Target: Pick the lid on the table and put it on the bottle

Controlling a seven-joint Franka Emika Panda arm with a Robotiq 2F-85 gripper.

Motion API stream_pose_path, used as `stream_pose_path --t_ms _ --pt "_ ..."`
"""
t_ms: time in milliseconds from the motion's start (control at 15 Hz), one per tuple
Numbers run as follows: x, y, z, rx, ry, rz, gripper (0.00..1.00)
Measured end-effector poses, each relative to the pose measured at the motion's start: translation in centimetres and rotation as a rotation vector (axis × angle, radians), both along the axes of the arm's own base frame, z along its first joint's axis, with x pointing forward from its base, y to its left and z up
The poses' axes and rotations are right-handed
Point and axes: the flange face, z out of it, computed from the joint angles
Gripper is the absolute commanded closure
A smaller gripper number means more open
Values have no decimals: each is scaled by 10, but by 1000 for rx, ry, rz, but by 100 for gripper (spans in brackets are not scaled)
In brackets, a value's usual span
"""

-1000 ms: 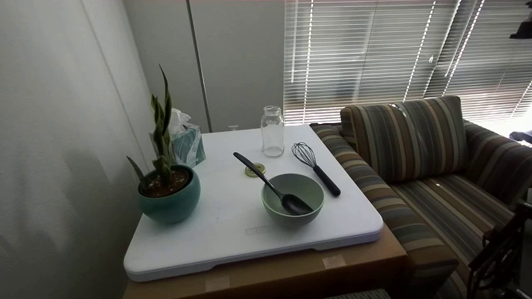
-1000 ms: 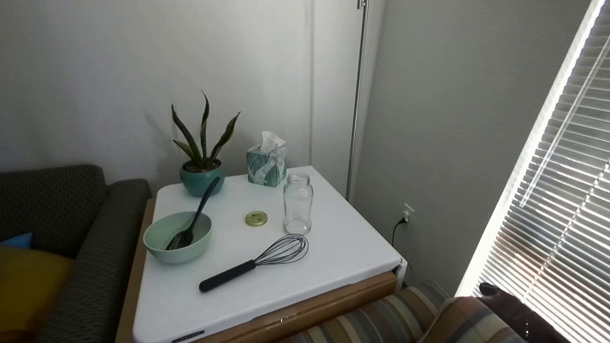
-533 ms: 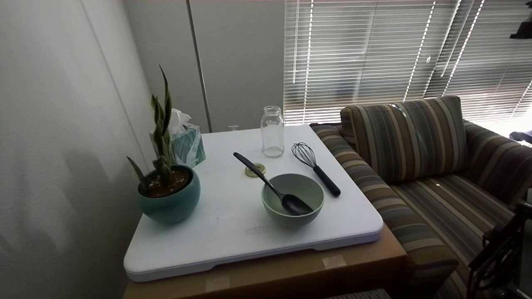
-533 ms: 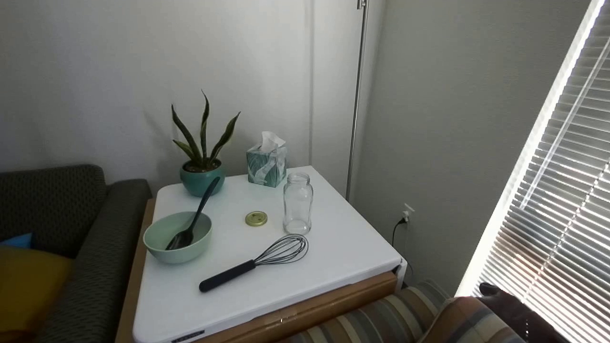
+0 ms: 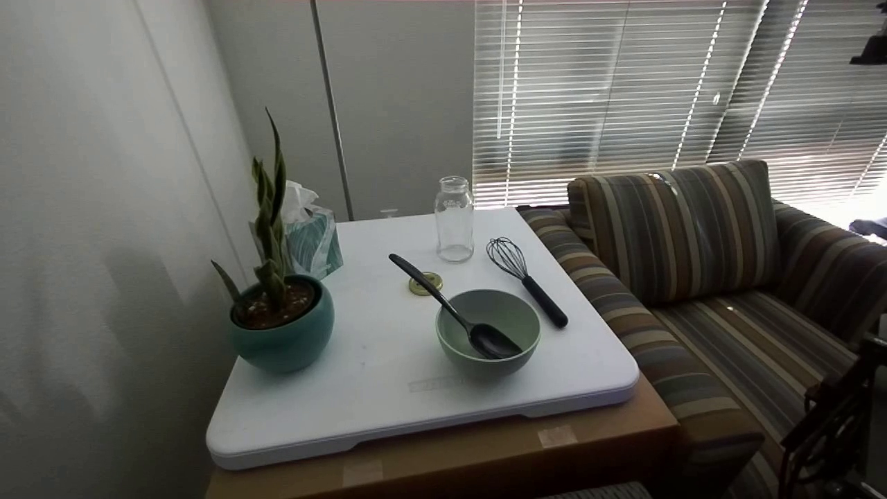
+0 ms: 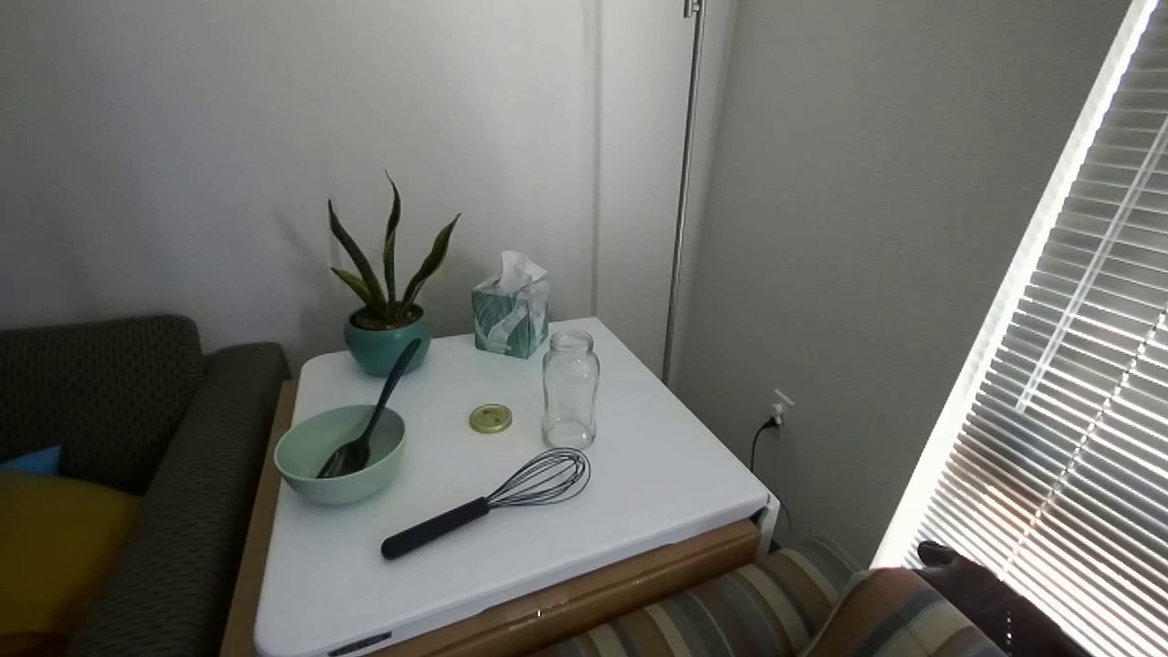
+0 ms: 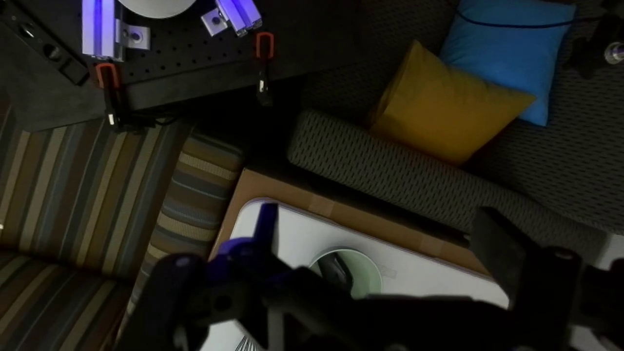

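the bottle (image 6: 570, 392) is smooth clear glass, the lid (image 6: 491, 419) shiny, metal by the look of it. i see a matt bowl (image 5: 506, 315), a smooth, plastic-looking table (image 6: 447, 452), a soft paper tissue (image 6: 520, 271), cloth on the armchair (image 5: 693, 270).

On the white desk (image 6: 657, 484), a black spoon (image 5: 490, 341) is propped in a green bowl (image 6: 342, 491); a whisk (image 6: 456, 517) is laid near the bowl. A potted plant (image 5: 274, 278) and tissue box (image 6: 509, 321) are set near each other. Striped armchair (image 5: 682, 239) noted alongside; yellow cushion (image 7: 443, 107) seen overlapping blue cushion (image 7: 509, 53), wrist view.
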Motion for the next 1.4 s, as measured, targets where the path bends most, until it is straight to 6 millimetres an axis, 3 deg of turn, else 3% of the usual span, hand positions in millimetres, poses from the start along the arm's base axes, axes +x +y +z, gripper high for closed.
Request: stream_pose_path --t_ms 267,400,867,1400 --pt "13 11 -17 -79 -105 -135 0" --pt "25 7 -28 -122 -164 -220 0" --pt "84 -51 -69 -128 -190 -407 0" --pt "75 -36 -65 -110 -201 -368 0"
